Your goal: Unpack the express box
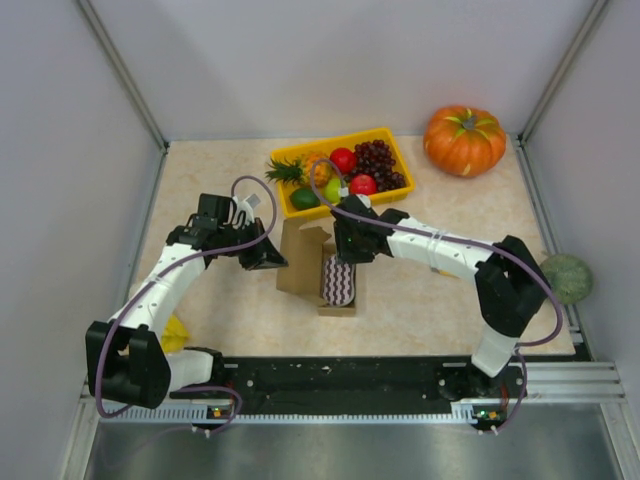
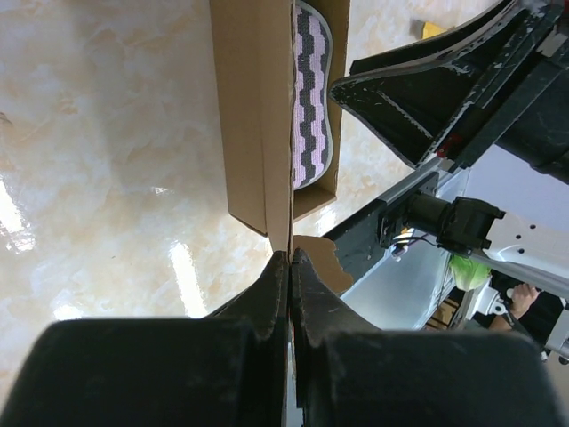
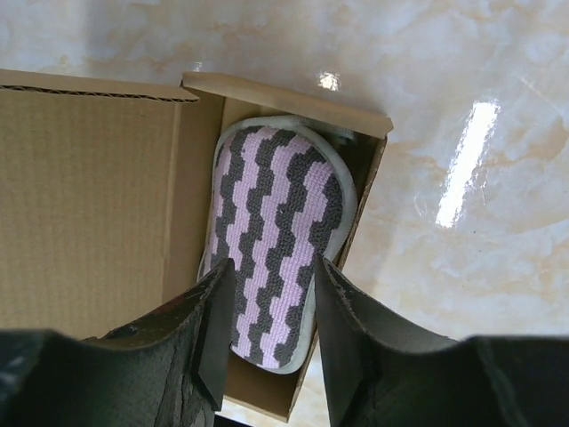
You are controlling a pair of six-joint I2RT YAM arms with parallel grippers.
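Observation:
The express box [image 1: 300, 262] lies open at the table's middle, its brown lid flap standing up on the left. Inside lies a pink-and-grey zigzag knitted pad [image 1: 339, 283]. My left gripper [image 1: 270, 253] is shut on the edge of the box's flap [image 2: 277, 133], the cardboard pinched between its fingertips [image 2: 290, 260]. My right gripper [image 3: 269, 289] hovers over the box [image 3: 84, 205], open, its two fingers either side of the near end of the pad [image 3: 276, 213]. In the left wrist view the pad [image 2: 311, 98] shows behind the flap.
A yellow tray [image 1: 352, 137] of fruit stands just behind the box. An orange pumpkin [image 1: 464, 140] sits at the back right and a green melon [image 1: 567, 277] at the right edge. A yellow object [image 1: 176, 333] lies by the left arm's base.

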